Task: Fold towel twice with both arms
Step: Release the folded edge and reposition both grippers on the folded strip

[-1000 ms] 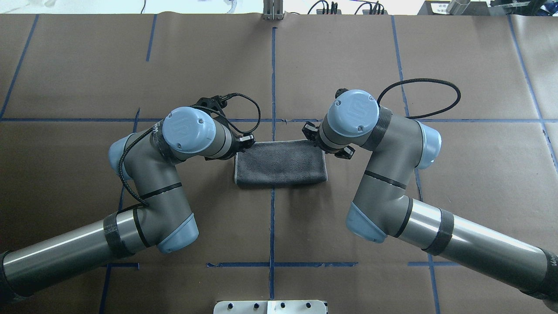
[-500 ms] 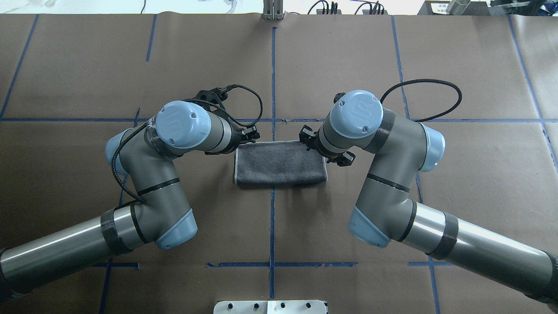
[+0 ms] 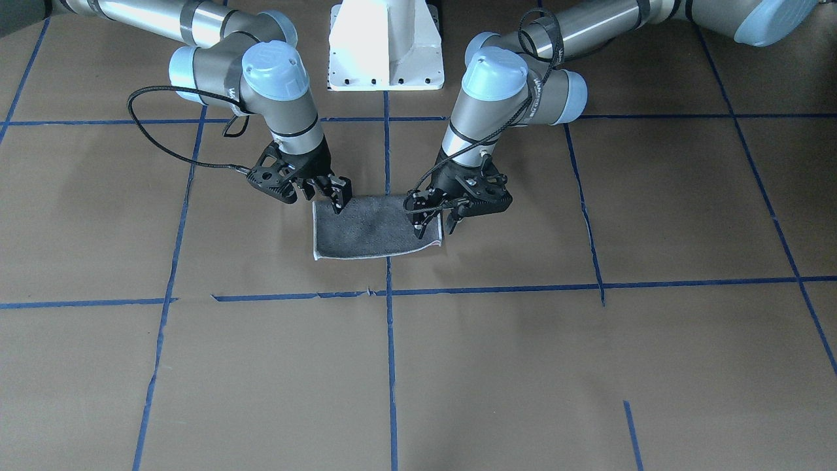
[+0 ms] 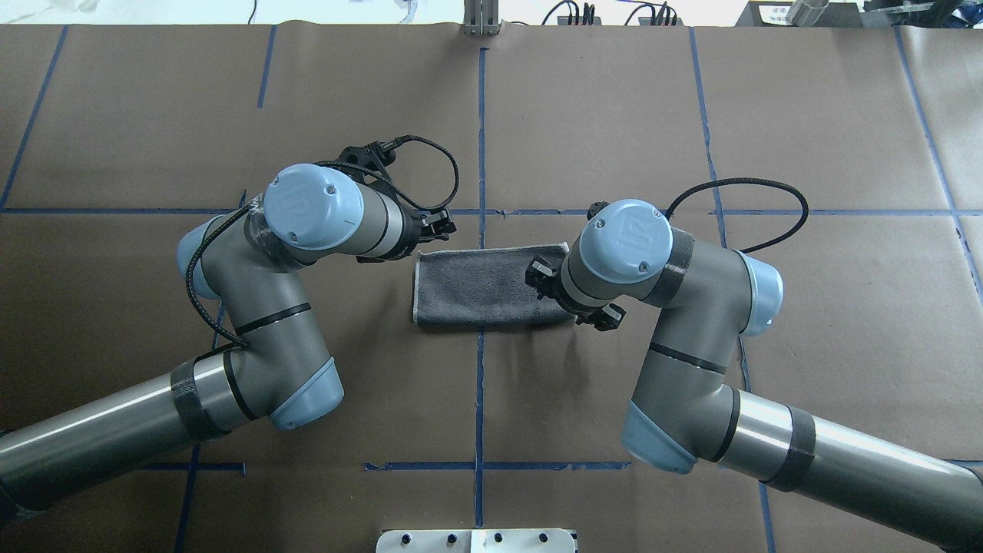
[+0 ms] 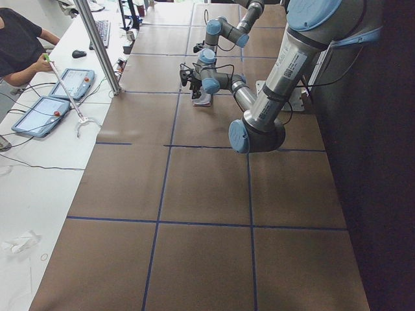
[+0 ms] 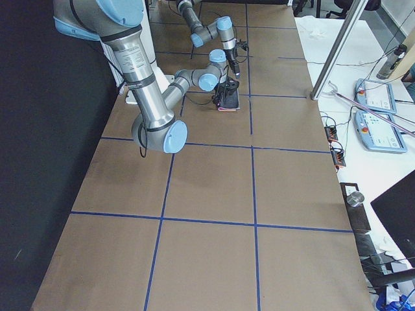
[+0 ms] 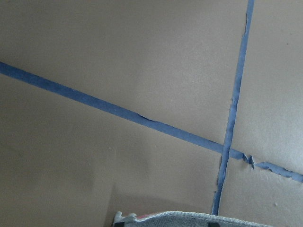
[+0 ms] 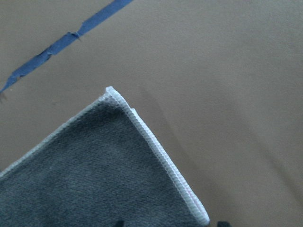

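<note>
Towel (image 4: 480,288) lies flat mid-frame in the overhead view, grey face up, a half-size rectangle across the vertical blue tape line (image 4: 479,384). First fold looks done, second not yet begun. Left gripper (image 3: 435,224) is spread apart over the towel's right end in the front view, holding nothing. Right gripper (image 3: 333,196) is also unclenched, straddling the upper-left corner there.

Silver-grey tubular arms (image 4: 261,307), light blue joint caps (image 4: 313,206), black braided cables (image 4: 752,181).
</note>
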